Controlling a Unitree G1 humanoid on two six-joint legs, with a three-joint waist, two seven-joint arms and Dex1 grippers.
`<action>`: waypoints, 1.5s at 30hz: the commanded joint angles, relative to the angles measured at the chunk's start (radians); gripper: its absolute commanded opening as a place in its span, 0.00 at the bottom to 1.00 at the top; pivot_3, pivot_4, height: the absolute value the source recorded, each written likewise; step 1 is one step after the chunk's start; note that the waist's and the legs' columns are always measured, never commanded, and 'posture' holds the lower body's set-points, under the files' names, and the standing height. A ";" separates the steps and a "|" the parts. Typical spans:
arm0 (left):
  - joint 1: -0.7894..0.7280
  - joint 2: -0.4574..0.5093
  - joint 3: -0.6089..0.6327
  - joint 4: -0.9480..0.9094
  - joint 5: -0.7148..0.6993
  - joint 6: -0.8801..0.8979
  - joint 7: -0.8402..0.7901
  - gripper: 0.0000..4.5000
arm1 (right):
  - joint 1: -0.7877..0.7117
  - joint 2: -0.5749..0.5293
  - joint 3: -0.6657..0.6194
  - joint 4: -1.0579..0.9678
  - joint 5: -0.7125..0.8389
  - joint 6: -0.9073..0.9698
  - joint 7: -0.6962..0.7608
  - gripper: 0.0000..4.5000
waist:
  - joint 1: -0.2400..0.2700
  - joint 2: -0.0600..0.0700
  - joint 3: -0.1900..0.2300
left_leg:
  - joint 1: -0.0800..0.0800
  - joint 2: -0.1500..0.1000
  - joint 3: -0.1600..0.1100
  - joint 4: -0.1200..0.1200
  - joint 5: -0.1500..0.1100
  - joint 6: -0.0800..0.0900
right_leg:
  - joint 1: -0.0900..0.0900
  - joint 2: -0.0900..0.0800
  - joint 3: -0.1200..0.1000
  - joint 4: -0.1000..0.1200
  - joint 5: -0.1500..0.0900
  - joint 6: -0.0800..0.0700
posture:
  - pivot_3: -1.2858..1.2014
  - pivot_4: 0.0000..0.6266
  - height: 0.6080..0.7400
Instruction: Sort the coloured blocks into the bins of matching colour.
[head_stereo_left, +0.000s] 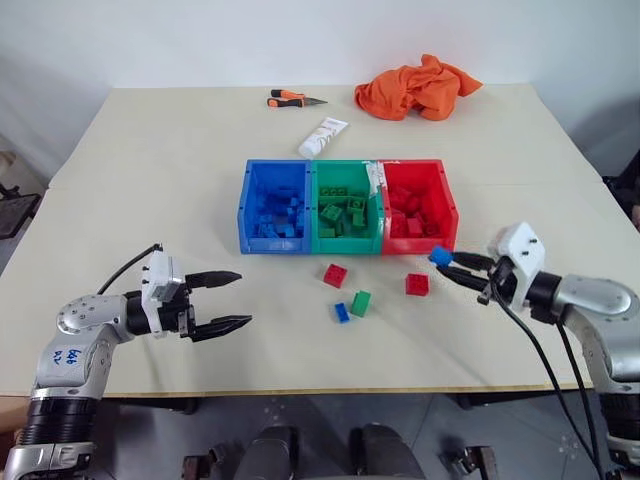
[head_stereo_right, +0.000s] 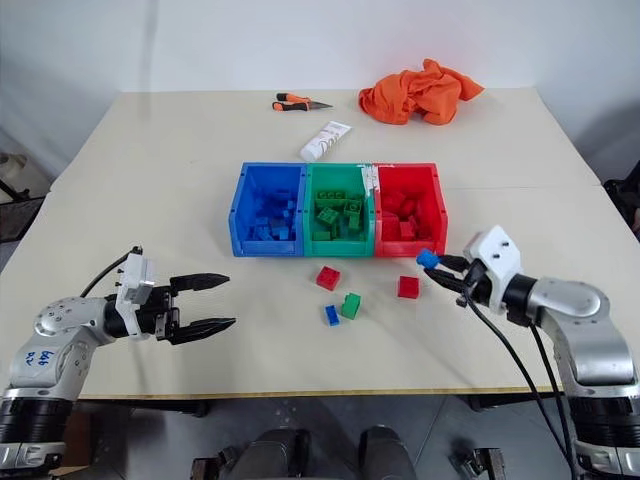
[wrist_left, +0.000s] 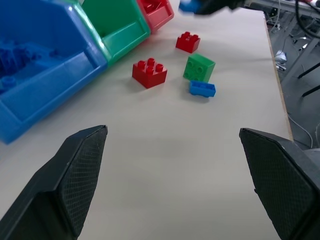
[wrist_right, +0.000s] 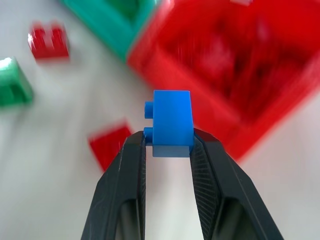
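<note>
We see a pale worktop (head_stereo_left: 150, 170) bearing three bins (head_stereo_left: 347, 206), four loose blocks (head_stereo_left: 361, 303), an orange cloth (head_stereo_left: 418, 87), a tube (head_stereo_left: 323, 137) and a pair of pliers.

Bins and blocks, mid-sort.
Blue bin (head_stereo_left: 272, 207), green bin (head_stereo_left: 345, 207), red bin (head_stereo_left: 420, 205) touching in a row, each part-filled. Loose at their 6 o'clock: two red blocks (head_stereo_left: 335, 275) (head_stereo_left: 417, 284), green block (head_stereo_left: 361, 303), small blue block (head_stereo_left: 342, 312). Another blue block (wrist_right: 171, 123) held aloft.

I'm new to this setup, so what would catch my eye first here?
The blue, green and red bins sit in a row mid-table, already part-filled with blocks. The right pincer holds a blue block beside the red end, with four loose blocks lying in front.
</note>
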 joint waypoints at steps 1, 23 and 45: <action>-0.016 -0.004 0.002 0.001 0.001 -0.024 -0.003 1.00 | -0.136 0.053 0.073 -0.048 0.015 0.054 -0.036 0.19 | -0.002 0.000 0.000 | 0.000 0.000 0.000 0.000 0.000 0.000 | 0.000 0.000 0.000 0.000 0.000 0.000 | 0.52 0.24 1.00; 0.039 -0.030 0.030 -0.058 -0.007 -0.060 0.074 1.00 | -0.852 0.653 0.309 0.891 -0.218 -0.401 -0.128 0.55 | -0.023 0.000 0.000 | -0.002 -0.001 -0.001 -0.003 0.001 -0.002 | -0.008 0.000 -0.002 0.009 0.000 0.000 | 0.52 0.24 1.00; -0.077 -0.035 -0.029 0.064 0.019 -0.077 -0.002 1.00 | 0.112 -0.091 -0.066 -0.106 0.081 -0.096 0.258 0.77 | 0.006 -0.001 0.001 | -0.003 -0.001 0.000 -0.002 0.000 0.000 | -0.002 0.000 -0.001 0.002 0.000 0.000 | 0.52 0.24 1.00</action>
